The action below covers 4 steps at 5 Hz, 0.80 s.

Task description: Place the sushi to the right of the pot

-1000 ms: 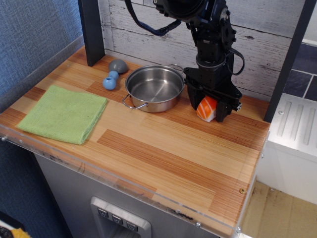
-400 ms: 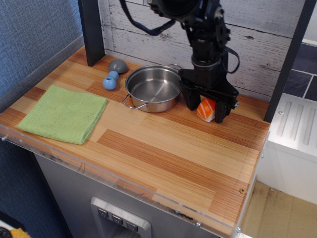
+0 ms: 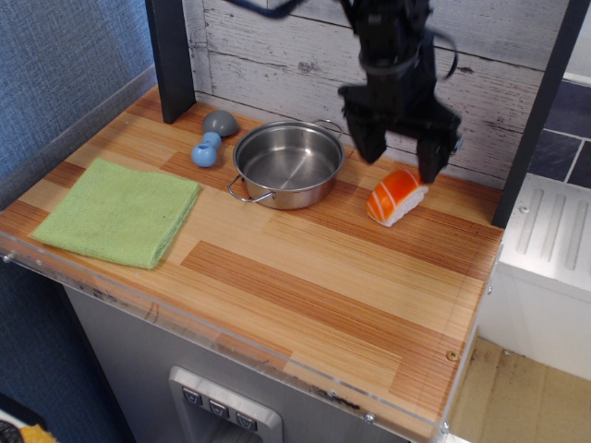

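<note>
My jaws (image 3: 402, 155) hang spread wide and empty above the sushi (image 3: 396, 196), gripping nothing — both fingers are clear of it. The sushi lies free on the surface (image 3: 305, 277), near the pot (image 3: 287, 163) at its 3 o'clock, slightly toward 4, the two apart. I judge the placement done: that position satisfies the instruction, so my jaws stand off to avoid nudging it.

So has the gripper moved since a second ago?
Yes. The gripper has risen off the sushi, now open above it, right of the pot.
</note>
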Tool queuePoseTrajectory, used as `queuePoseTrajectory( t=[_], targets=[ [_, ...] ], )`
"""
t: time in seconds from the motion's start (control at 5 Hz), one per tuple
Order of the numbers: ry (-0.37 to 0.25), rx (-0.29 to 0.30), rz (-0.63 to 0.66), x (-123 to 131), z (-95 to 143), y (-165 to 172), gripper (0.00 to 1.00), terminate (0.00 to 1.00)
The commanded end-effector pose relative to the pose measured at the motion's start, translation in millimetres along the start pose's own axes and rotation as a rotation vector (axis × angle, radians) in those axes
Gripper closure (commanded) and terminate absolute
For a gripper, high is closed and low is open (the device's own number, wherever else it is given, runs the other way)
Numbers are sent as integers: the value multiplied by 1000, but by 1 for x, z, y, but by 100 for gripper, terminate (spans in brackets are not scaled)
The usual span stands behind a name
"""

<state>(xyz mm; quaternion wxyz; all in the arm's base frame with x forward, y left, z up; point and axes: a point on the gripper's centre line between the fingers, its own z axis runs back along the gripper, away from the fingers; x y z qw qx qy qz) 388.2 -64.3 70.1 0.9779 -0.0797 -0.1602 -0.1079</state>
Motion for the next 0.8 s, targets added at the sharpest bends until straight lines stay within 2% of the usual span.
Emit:
queuePoseTrajectory(
  t=[0.0, 0.4, 0.6],
  targets=[
    [-163, 22, -26, 5, 72, 4, 0, 0],
    [-163, 22, -26, 5, 72, 4, 0, 0],
    [-163, 22, -26, 5, 72, 4, 0, 100]
  ],
)
